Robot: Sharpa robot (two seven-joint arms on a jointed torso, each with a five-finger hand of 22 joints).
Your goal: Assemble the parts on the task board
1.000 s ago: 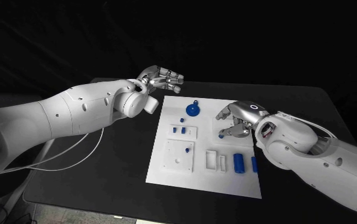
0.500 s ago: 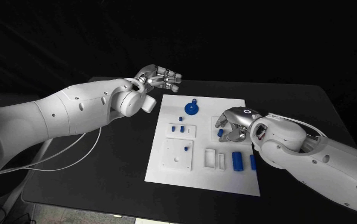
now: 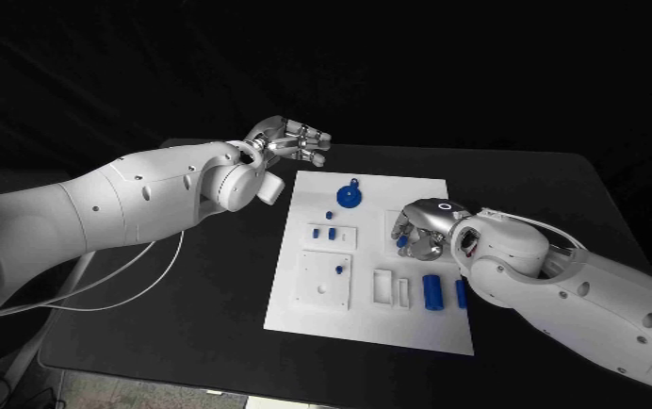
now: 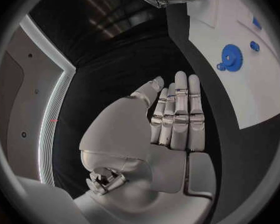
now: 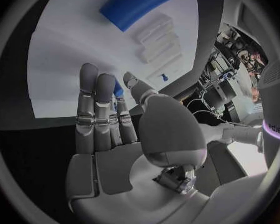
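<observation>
While the left hand [image 3: 291,141] hovers above the table [image 3: 218,305] just off the board's [image 3: 326,319] upper-left corner, fingers straight and side by side, holding nothing, the right hand [image 3: 418,236] sits low over the board's right-centre, curled around a small blue part [image 5: 117,89]; whether it actually grips that part I cannot tell. A blue gear [image 3: 350,199] lies up top, two blue cylinders [image 3: 435,292] lower right, just left of the right arm.
</observation>
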